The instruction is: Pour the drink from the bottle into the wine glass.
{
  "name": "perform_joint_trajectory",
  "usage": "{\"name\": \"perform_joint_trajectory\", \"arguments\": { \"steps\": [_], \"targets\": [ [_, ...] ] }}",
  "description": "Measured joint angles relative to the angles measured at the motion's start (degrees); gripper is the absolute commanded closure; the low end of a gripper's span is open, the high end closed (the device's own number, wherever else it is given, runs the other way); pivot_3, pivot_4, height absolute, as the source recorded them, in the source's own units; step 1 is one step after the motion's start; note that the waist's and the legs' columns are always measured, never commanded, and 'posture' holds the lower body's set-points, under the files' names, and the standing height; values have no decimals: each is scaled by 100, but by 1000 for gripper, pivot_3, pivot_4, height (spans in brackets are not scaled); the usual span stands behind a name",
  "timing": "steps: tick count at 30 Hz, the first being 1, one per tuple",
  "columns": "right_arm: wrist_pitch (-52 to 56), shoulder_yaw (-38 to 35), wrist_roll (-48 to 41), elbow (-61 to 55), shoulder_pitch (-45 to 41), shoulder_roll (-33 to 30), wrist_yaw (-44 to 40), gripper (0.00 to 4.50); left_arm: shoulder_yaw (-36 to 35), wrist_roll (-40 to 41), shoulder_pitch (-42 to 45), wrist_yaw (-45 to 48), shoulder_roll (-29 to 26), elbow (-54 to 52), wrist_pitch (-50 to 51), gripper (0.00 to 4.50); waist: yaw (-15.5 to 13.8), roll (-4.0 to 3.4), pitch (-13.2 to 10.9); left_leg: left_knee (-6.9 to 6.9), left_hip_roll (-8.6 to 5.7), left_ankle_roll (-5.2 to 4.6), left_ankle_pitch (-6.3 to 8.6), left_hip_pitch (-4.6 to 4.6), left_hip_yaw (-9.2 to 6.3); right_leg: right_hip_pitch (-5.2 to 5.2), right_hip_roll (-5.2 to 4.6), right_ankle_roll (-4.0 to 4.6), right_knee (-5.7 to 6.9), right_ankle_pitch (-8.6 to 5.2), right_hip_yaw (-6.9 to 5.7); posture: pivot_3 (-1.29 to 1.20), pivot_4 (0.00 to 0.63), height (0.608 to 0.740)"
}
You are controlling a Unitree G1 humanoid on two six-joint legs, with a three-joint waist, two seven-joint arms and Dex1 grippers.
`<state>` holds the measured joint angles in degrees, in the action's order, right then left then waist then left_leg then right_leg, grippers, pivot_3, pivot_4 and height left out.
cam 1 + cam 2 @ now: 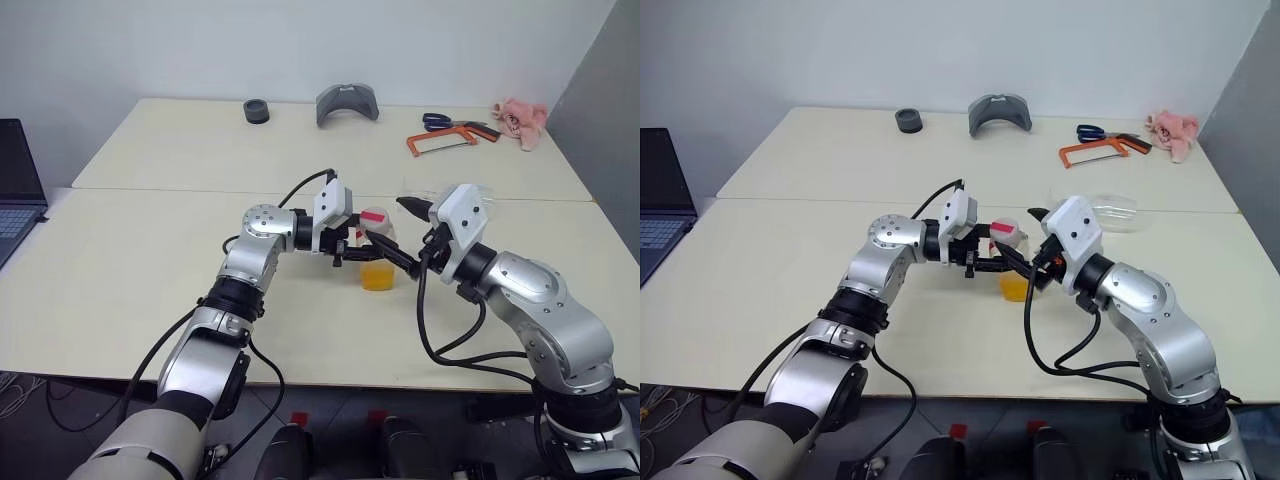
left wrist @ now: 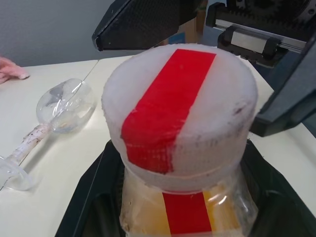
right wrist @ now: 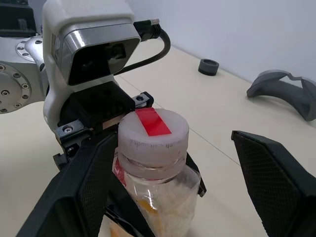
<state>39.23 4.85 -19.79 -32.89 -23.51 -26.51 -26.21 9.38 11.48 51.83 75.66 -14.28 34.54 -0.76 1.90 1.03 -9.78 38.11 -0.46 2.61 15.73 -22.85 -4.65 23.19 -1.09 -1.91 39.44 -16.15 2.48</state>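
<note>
- At the cream table's [image 1: 150,290] centre, the clear plastic bottle [image 1: 378,262] of orange drink [image 1: 378,276], white-capped with red tape, is clamped by the left gripper [image 1: 375,250].
- The right gripper [image 3: 173,168] is held apart around the cap.
- At two o'clock from the bottle, the clear wine glass [image 2: 54,116] is seen lying on its side.

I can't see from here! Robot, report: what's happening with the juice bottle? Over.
Left gripper shut on bottle, upright, cap on. Right gripper open, its fingers either side of the cap. Wine glass lying on its side on table. Nothing in the way.
</note>
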Motion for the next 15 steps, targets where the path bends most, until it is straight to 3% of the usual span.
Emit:
{"name": "perform_joint_trajectory", "arguments": {
  "steps": [15],
  "targets": [
    [0, -11, -60, 1, -1, 2, -2, 580, 0, -3, -21, 7, -3, -2, -80, 2324, 0, 0, 0, 0, 0, 0, 0, 0, -1, 0, 0, 0, 0, 0, 0, 0, 150, 740]
  ]
}}
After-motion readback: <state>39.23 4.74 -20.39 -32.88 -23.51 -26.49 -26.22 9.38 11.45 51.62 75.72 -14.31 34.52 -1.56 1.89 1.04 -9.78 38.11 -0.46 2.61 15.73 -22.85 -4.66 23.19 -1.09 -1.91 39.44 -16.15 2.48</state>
